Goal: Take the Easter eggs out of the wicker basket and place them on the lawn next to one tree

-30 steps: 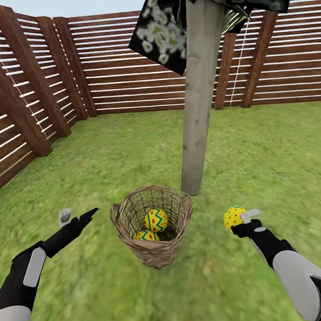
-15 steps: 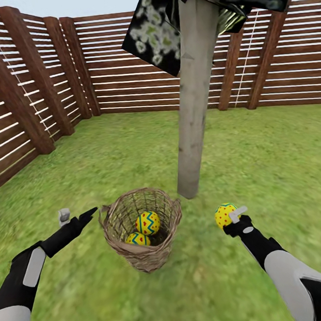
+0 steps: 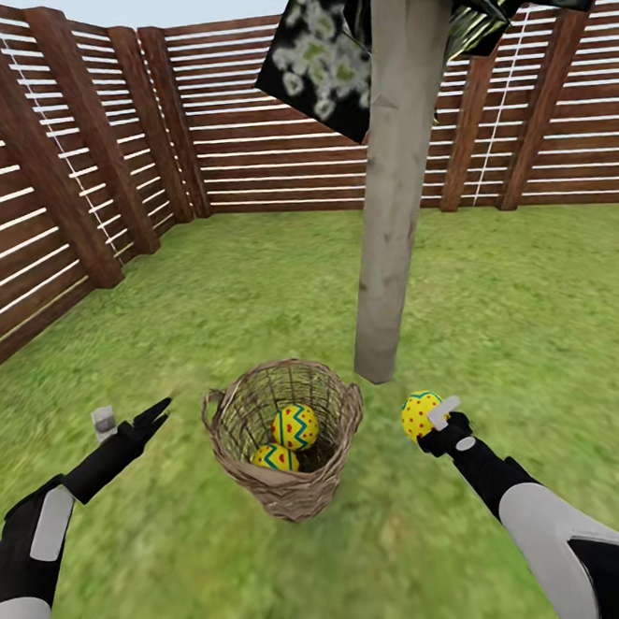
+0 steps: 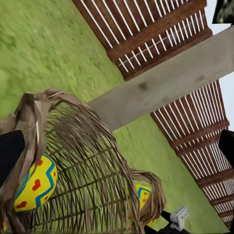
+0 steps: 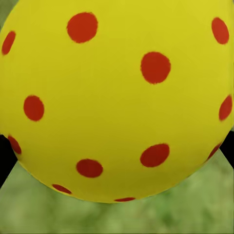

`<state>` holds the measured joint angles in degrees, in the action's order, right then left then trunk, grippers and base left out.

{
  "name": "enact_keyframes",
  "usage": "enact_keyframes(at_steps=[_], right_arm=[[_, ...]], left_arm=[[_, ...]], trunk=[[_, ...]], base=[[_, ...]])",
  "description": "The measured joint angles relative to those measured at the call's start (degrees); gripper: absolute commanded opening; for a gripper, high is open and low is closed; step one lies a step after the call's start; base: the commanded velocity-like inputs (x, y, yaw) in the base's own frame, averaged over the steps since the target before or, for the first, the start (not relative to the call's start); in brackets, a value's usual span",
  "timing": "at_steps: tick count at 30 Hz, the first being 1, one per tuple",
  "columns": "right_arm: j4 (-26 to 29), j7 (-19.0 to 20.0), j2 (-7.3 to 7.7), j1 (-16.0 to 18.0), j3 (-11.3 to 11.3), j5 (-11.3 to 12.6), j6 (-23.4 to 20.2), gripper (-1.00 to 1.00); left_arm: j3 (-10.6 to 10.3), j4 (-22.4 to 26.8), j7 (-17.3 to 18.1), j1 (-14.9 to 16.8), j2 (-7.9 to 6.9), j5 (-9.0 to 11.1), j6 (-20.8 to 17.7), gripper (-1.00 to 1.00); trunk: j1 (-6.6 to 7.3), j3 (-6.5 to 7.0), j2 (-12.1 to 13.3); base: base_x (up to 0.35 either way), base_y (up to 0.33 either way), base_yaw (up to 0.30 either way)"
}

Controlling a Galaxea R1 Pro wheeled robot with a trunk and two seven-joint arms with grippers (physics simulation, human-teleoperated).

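Note:
The wicker basket (image 3: pixel 289 480) stands on the lawn (image 3: pixel 251 286) just in front of the tree, whose pale trunk (image 3: pixel 389 199) rises behind it. Two Easter eggs (image 3: pixel 295 426) (image 3: pixel 274 458) lie inside the basket. My right gripper (image 3: pixel 430 418) is shut on the third egg (image 3: pixel 416 415), held above the grass to the right of the basket, near the trunk's foot. That egg (image 5: pixel 117 97) looms close in the right wrist view. My left gripper (image 3: pixel 130 421) hangs open to the left of the basket. The left wrist view looks across the basket (image 4: pixel 83 161) at eggs and the trunk (image 4: pixel 170 83).
A brown slatted wooden fence (image 3: pixel 266 135) encloses the lawn at the left and back. Dark leaves (image 3: pixel 325 55) hang from the tree above. Open grass stretches to the right of the trunk and behind the basket.
The head view has shifted a little. My right gripper has carried the egg leftwards, closer to the trunk's foot. The left gripper has kept its place beside the basket.

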<state>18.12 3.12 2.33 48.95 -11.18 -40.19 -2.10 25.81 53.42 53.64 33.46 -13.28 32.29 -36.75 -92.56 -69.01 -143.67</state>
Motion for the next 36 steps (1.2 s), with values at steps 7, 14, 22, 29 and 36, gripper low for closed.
enact_keyframes(at_steps=[7,14,22,29,36], right_arm=[[-0.05,-0.02,0.07,0.38,-0.14,0.60,-1.25,-1.00],[-4.20,-1.59,-1.66,6.75,-0.27,0.75,-8.95,-1.00],[-8.02,-5.12,-4.12,8.93,-0.14,0.75,-9.38,-1.00],[-8.59,-7.15,-4.14,9.46,-0.14,0.64,-9.35,-1.00],[-8.08,-7.37,-4.16,9.40,-0.20,0.61,-8.87,-1.00]], left_arm=[[0.00,0.04,-0.09,0.00,0.01,-0.14,-0.11,1.00],[0.00,0.03,-0.09,0.00,0.01,-0.07,-0.10,1.00],[0.00,0.04,-0.08,0.00,0.00,-0.05,-0.11,1.00],[0.08,0.04,0.00,0.00,-0.07,0.03,-0.15,1.00],[1.92,-1.00,0.06,-0.14,0.21,0.04,-0.06,1.00]], trunk=[[-0.18,-1.55,-0.09],[-0.36,-3.10,-0.19],[-0.57,-4.88,-0.30],[-0.75,-6.43,-0.39],[-0.72,-6.44,-0.39]], base=[[0.000,0.000,0.005],[0.000,0.000,0.000],[0.000,0.000,0.000],[0.000,0.000,0.000],[0.096,0.000,0.000]])
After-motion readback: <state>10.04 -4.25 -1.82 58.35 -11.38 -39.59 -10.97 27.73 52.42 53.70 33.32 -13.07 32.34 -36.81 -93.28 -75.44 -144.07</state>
